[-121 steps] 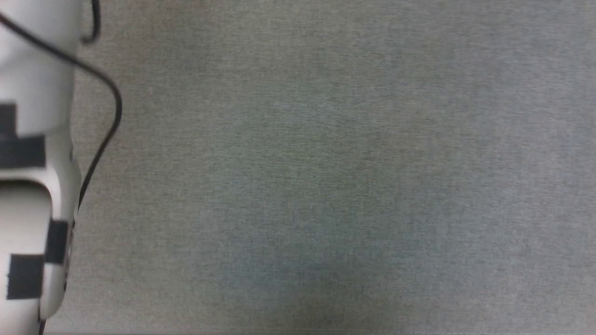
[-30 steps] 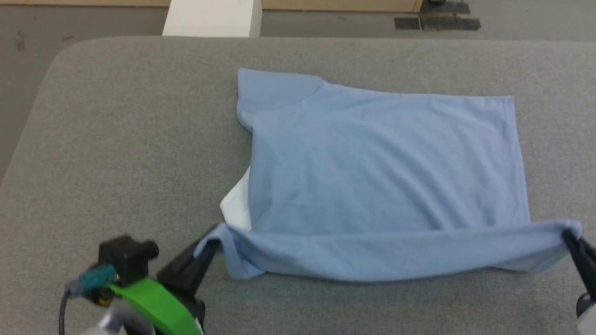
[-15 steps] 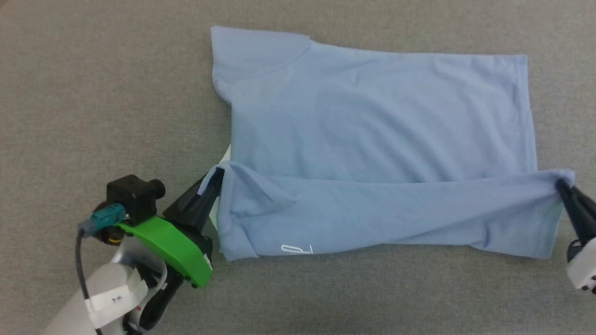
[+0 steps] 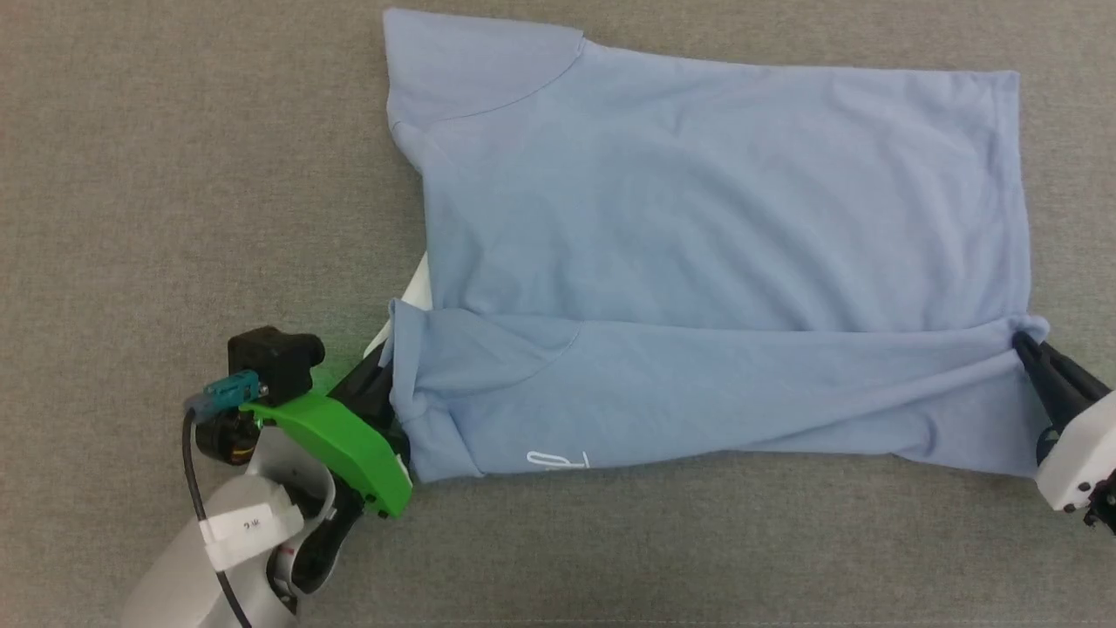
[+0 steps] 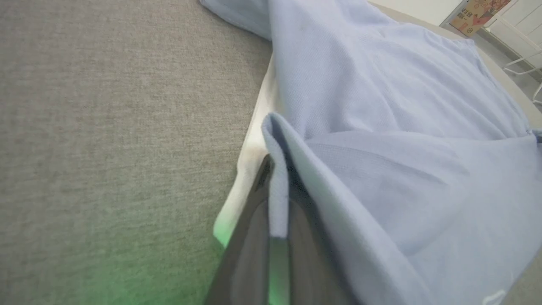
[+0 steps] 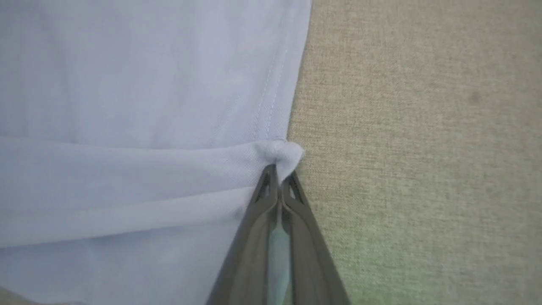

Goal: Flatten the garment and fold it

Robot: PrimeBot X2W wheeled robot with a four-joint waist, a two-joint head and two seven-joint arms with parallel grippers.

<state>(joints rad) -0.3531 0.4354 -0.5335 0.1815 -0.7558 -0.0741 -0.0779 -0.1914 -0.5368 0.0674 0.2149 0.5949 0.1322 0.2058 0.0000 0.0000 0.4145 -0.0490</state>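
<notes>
So the right gripper (image 6: 277, 171) comes up from the bottom middle of the frame, both dark fingers pressed tight together with a bunched-up corner of the garment (image 6: 139, 76) pinched right at the tips. The light blue knit takes up pretty much the whole left half. Its stitched hem (image 6: 275, 84) runs from the top centre down to the pinch. A folded band (image 6: 127, 169) stretches in from the left edge and narrows into the grip. The right half is grey-beige woven surface (image 6: 423, 148), with a faint green tint toward the lower right.
</notes>
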